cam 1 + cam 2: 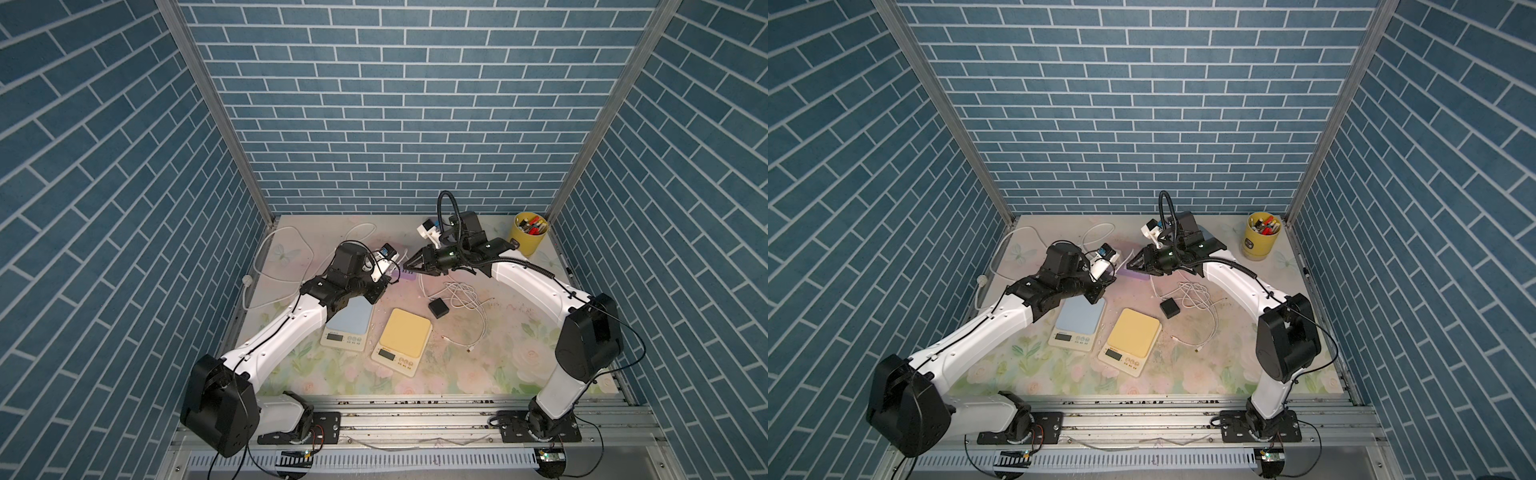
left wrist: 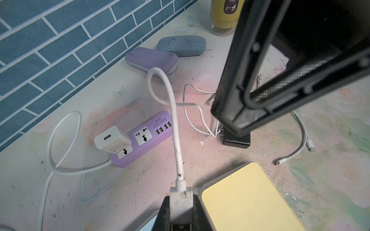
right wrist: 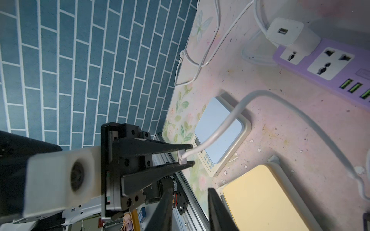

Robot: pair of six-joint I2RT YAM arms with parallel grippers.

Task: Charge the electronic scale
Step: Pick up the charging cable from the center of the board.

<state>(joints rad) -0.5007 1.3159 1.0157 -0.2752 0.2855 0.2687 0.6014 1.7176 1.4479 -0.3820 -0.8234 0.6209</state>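
Note:
Two electronic scales lie side by side on the floral mat: a blue-topped scale and a yellow-topped scale. My left gripper is shut on the white USB plug of a white cable, held in the air above the scales' far edges. The cable arcs up and runs back toward a black adapter. A purple power strip lies beyond, with a white charger block plugged into it. My right gripper hovers open and empty, facing the left gripper close by.
A purple case and a grey-blue case lie near the back wall. A yellow cup of pens stands at the back right. Loose white cable coils right of the scales, its small plug ends on the mat.

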